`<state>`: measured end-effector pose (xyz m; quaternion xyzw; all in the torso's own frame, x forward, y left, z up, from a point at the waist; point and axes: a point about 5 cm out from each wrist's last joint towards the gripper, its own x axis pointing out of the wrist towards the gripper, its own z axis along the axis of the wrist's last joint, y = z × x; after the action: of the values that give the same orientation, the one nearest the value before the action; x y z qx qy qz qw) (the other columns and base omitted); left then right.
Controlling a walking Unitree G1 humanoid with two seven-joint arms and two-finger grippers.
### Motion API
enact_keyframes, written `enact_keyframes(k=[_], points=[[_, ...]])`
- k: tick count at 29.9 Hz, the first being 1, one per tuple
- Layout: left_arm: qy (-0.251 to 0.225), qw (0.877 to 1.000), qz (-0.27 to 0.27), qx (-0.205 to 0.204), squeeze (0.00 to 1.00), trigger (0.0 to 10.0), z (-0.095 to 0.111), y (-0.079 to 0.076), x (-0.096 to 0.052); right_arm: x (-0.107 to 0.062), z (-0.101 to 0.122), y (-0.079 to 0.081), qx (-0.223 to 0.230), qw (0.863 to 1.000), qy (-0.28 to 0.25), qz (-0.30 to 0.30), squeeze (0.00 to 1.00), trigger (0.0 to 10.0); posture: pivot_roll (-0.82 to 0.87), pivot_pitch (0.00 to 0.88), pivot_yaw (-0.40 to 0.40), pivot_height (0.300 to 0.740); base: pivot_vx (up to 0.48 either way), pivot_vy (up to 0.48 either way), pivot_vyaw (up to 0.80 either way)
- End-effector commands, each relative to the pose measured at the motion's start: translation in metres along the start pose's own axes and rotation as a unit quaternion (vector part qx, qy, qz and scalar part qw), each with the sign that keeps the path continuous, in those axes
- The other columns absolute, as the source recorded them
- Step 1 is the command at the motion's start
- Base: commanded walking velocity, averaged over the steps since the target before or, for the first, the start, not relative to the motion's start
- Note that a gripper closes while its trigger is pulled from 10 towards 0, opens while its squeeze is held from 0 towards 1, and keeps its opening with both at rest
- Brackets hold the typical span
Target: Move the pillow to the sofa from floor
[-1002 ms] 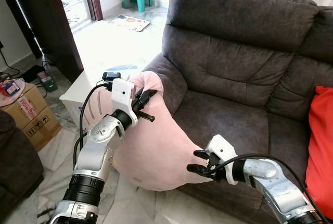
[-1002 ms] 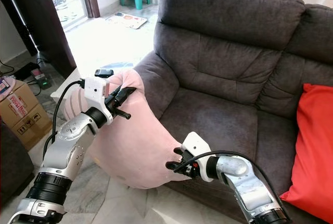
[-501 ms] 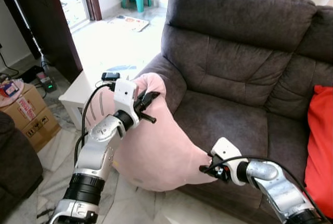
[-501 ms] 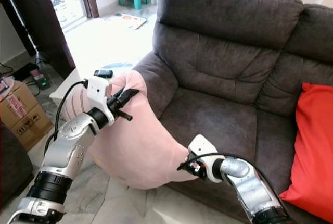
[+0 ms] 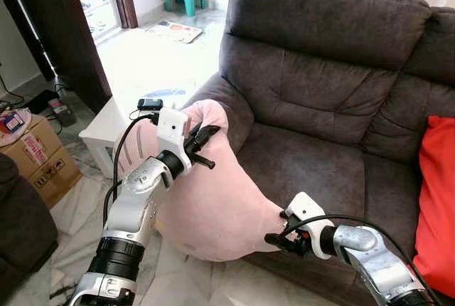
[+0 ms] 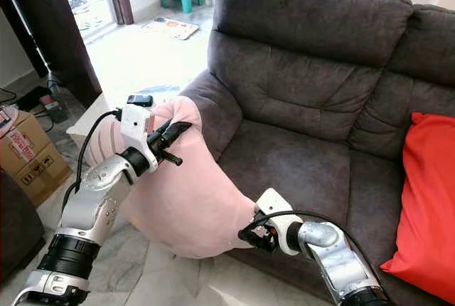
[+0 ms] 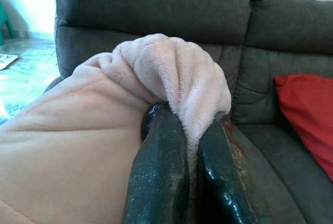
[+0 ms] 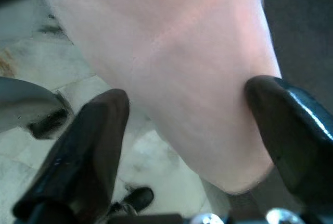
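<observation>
The right gripper (image 8: 182,130) has closed in on the pillow's (image 5: 213,206) lower corner.

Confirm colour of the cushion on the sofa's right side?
Red; the plain red fabric cushion shows best in the right eye view.

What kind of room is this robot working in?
Most likely a home living room: a dark grey sofa with a red cushion, a tiled floor leading to a doorway, and cardboard boxes by the wall.
</observation>
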<state>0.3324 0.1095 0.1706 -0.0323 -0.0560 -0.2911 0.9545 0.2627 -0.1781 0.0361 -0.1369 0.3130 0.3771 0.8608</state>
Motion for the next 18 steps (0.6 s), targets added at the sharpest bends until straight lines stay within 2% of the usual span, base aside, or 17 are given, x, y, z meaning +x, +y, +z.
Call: enact_keyframes(k=[1,3,4,6,7,11,15,17,18], points=[[-0.066,0.997,-0.04,0.022,0.0,10.0,0.034,-0.012,0.01,-0.002,-0.009,-0.007,0.012,1.0,0.012,-0.023,1.0,10.0,0.08,0.0,-0.027,0.74,0.0,0.0,0.0],[-0.066,0.997,-0.041,0.022,0.0,10.0,0.034,-0.013,0.01,-0.001,-0.012,-0.007,0.019,0.999,0.015,-0.029,1.0,10.0,0.08,0.0,-0.027,0.74,0.0,0.0,0.0],[-0.066,0.997,-0.043,0.02,0.0,10.0,0.034,-0.014,0.01,0.001,-0.015,-0.006,0.024,0.999,0.02,-0.032,0.76,10.0,0.08,0.0,-0.026,0.74,0.0,0.0,0.0],[-0.066,0.997,-0.044,0.019,0.0,10.0,0.034,-0.015,0.01,0.002,-0.017,-0.006,0.027,0.999,0.023,-0.034,0.76,10.0,0.08,0.0,-0.026,0.74,0.0,0.0,0.0],[-0.066,0.997,-0.046,0.018,0.0,10.0,0.033,-0.016,0.01,0.006,-0.024,-0.003,0.033,0.998,0.036,-0.037,0.0,10.0,0.08,0.0,-0.027,0.74,0.0,0.0,0.0],[-0.066,0.997,-0.047,0.016,0.0,10.0,0.033,-0.017,0.01,0.009,-0.03,-0.002,0.043,0.997,0.045,-0.046,0.0,10.0,0.09,0.0,-0.03,0.74,0.0,0.0,0.0],[-0.065,0.997,-0.047,0.015,0.0,10.0,0.033,-0.017,0.01,0.012,-0.032,-0.012,0.056,0.992,0.044,-0.106,0.0,10.0,0.09,0.0,-0.036,0.74,0.0,0.0,0.0],[-0.065,0.997,-0.046,0.013,0.0,10.0,0.032,-0.017,0.01,0.013,-0.031,-0.019,0.076,0.986,0.037,-0.144,0.0,10.0,0.09,0.0,-0.037,0.74,0.0,0.0,0.0],[-0.065,0.997,-0.046,0.013,0.0,10.0,0.032,-0.017,0.01,0.013,-0.031,-0.019,0.076,0.986,0.037,-0.144,0.0,10.0,0.09,0.0,-0.037,0.74,0.0,0.0,0.0]])
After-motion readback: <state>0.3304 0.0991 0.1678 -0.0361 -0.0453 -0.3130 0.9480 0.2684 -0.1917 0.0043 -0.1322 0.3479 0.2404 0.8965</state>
